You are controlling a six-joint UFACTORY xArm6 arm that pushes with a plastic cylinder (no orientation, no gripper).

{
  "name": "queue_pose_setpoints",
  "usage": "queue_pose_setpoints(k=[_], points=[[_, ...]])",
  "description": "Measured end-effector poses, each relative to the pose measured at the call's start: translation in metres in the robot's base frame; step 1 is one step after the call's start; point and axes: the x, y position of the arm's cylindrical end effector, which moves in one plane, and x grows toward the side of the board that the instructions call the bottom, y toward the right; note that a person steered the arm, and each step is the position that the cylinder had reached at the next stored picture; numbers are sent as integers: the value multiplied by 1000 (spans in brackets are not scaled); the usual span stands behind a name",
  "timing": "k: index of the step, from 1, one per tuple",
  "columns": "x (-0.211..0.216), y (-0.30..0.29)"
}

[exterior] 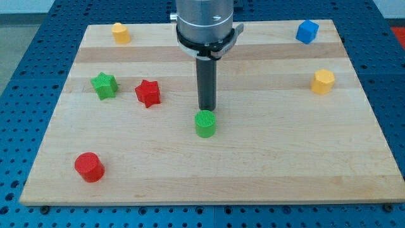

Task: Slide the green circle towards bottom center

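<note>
The green circle (205,123) is a short green cylinder standing near the middle of the wooden board (266,158). My tip (207,109) is at the end of the dark rod and stands just above the green circle on its upper side, touching or nearly touching its top edge. The rod hangs straight down from the arm's grey housing at the view's top centre.
A red star (148,93) and a green star (104,85) lie left of the rod. A red cylinder (89,167) sits at bottom left. A yellow block (121,32) is at top left, a blue block (307,31) at top right, a yellow hexagon (323,82) at right.
</note>
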Motion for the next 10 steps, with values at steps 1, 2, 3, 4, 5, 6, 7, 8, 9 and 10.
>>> queue_pose_setpoints(k=[1,2,3,4,5,6,7,8,9,10], points=[[17,-1],[34,-1],[52,-1],[70,-1],[80,-1],[80,-1],[77,-2],[75,-21],[79,-49],[90,-60]])
